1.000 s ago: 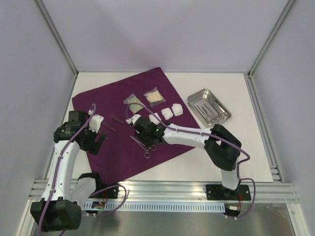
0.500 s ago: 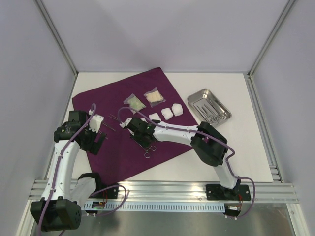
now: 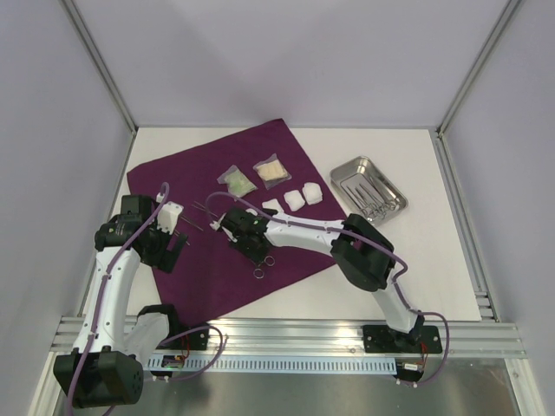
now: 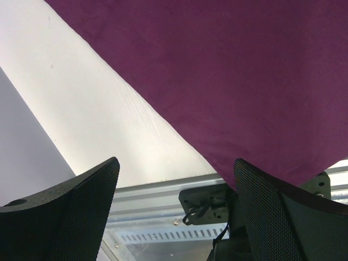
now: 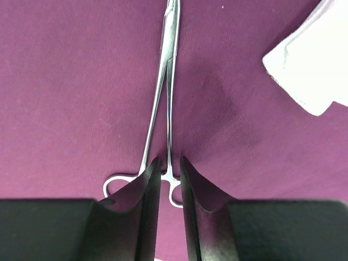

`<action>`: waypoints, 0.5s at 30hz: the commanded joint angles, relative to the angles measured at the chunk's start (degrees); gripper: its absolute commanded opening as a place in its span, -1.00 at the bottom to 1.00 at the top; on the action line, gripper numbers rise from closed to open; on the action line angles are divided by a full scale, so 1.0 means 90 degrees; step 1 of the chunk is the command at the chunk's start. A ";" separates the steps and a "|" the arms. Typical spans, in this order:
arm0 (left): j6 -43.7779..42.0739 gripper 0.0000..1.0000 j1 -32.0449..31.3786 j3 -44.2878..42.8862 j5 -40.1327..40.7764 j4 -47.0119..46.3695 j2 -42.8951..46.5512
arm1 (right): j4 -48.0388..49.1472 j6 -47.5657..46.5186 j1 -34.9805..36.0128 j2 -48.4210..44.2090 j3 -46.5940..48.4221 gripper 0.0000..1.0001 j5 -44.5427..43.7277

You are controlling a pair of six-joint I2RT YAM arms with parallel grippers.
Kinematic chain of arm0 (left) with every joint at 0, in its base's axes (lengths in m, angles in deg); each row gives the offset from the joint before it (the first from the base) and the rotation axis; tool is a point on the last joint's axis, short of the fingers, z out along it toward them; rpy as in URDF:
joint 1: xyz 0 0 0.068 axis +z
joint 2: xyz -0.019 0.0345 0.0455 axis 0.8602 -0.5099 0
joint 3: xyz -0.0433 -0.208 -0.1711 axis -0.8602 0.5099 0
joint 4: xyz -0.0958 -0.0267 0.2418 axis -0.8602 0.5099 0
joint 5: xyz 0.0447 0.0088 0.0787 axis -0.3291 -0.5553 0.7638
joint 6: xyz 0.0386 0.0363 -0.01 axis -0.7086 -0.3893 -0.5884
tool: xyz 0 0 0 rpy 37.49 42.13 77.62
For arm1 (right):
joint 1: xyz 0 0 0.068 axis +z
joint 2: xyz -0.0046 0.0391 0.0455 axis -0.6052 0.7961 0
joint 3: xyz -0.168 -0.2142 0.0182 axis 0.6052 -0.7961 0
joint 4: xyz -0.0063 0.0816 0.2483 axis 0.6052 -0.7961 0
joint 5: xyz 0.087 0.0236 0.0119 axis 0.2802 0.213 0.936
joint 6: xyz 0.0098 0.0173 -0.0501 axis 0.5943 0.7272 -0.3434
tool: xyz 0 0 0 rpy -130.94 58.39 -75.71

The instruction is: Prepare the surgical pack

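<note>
i see the cloth (image 3: 217, 269) spread as a diamond on the left half of the white table (image 3: 434, 260), with the tray (image 3: 351, 171) on bare table to its right, close beside the cloth and holding several steel instruments (image 3: 373, 199). on the far part of the cloth lie 2 packets (image 3: 235, 180), side by side, and just right of them 3 pads of gauze (image 3: 295, 198) in a row. the right gripper (image 5: 166, 166) is low over the middle of the cloth, its fingers (image 5: 145, 182) only narrowly apart and straddling the forceps (image 5: 166, 92) just above the ring handles, with 1 shank running into the gap. i cannot tell whether the pads actually pinch that shank or merely stand beside it (the gap is slim and shadowed). the forceps lie flat on the cloth, tips pointing away from the wrist camera, and a corner of gauze shows at that view's upper right. a few thin steel pieces (image 3: 205, 209) lie on the cloth left of this gripper, too small to name. the left gripper (image 4: 176, 168) hangs above the cloth's left edge with its fingers spread wide and nothing between them; below it i see the cloth's near edge, the table and the rail (image 4: 163, 187).
</note>
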State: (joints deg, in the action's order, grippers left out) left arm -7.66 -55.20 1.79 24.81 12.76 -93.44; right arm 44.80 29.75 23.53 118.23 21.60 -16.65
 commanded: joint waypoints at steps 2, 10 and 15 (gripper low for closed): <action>0.0012 0.90 -0.0011 -0.0160 -0.0030 -0.0121 0.0004 | -0.0527 -0.0167 -0.0004 0.0973 0.0605 -0.49 -0.0191; -0.0007 0.90 -0.0011 -0.0160 -0.0020 -0.0131 0.0014 | -0.0578 -0.0089 -0.0005 0.1228 0.0363 -0.89 -0.0718; 0.0022 0.90 -0.0021 -0.0160 -0.0030 -0.0131 0.0004 | -0.0315 0.0242 0.0005 0.0868 0.0051 -0.99 -0.1031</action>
State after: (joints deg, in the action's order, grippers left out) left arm -7.64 -55.20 1.79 24.81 12.67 -93.44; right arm 40.39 30.47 24.62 121.71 26.97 -20.13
